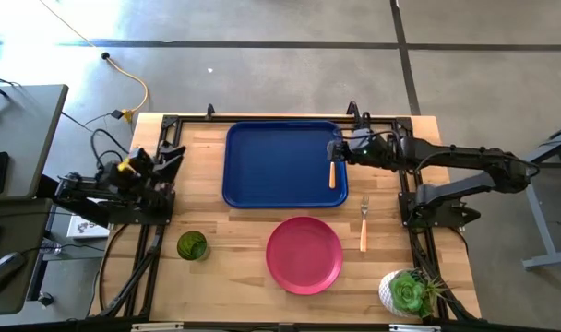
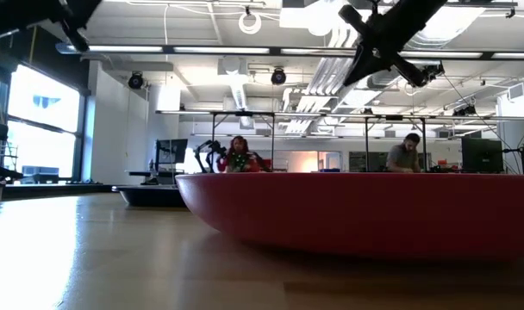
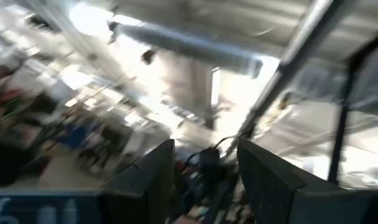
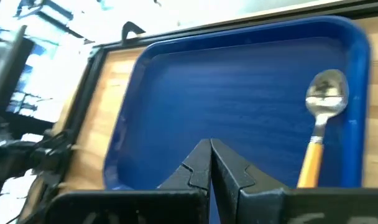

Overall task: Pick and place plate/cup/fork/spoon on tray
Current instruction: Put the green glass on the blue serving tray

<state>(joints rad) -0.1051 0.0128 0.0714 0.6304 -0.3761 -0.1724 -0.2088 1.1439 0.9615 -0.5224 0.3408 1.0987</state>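
Spoon [image 4: 319,127] on tray [image 4: 226,93], clearest in right wrist view.

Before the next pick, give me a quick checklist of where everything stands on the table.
1. Spoon on the tray: ok, it lies along the tray's right edge.
2. Right gripper free of the spoon: ok, fingers closed and empty, above the tray.
3. Fork ready to pick: ok, on the table right of the plate, nothing on it.
4. Plate on the tray: not ok, it sits on the table in front of the tray.
5. Cup on the tray: not ok, it stands on the table near the left arm.
6. Left gripper out of the way: ok, open, moving in the air over the table's left edge.
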